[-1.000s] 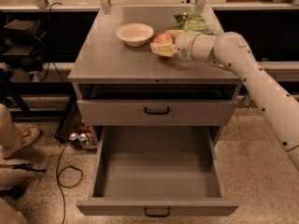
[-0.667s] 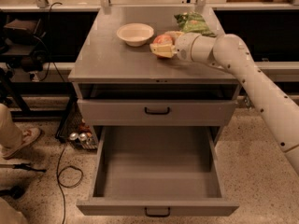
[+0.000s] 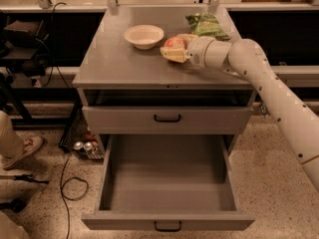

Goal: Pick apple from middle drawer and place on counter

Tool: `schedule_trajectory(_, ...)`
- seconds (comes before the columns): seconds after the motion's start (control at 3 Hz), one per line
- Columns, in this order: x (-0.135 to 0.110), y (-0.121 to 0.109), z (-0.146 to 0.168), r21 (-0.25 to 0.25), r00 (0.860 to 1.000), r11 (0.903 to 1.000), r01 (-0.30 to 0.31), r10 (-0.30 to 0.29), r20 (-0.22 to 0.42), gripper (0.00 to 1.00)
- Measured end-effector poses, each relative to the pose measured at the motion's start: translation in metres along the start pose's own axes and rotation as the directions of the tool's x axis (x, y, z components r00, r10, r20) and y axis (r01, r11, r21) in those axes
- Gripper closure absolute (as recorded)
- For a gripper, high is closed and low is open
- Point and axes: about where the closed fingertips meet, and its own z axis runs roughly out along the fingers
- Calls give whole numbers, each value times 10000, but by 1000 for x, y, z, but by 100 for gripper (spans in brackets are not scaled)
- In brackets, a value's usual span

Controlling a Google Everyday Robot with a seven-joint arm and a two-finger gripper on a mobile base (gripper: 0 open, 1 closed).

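The reddish-pink apple (image 3: 174, 42) is between the pale fingers (image 3: 170, 55) of my gripper (image 3: 172, 47), at the back right part of the grey counter (image 3: 124, 63). The gripper is letting go of the apple. I cannot tell whether the apple touches the counter. My white arm (image 3: 259, 78) reaches in from the right. The middle drawer (image 3: 167, 218) is pulled fully out below, and its grey inside holds nothing.
A white bowl (image 3: 143, 36) stands on the counter just left of the apple. A green snack bag (image 3: 207, 25) lies behind the gripper at the back right. The upper drawer (image 3: 167, 118) is slightly ajar. Cables (image 3: 70, 183) and cans (image 3: 83, 146) lie on the speckled floor at left.
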Motion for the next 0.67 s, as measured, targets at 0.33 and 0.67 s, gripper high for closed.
schedule_trajectory(0.33, -1, -1, -2, -67, 10000, 10000, -38, 39, 91, 0)
schedule_trajectory(0.67, -1, -2, -8, -106, 9999, 9999, -66, 68, 128, 0)
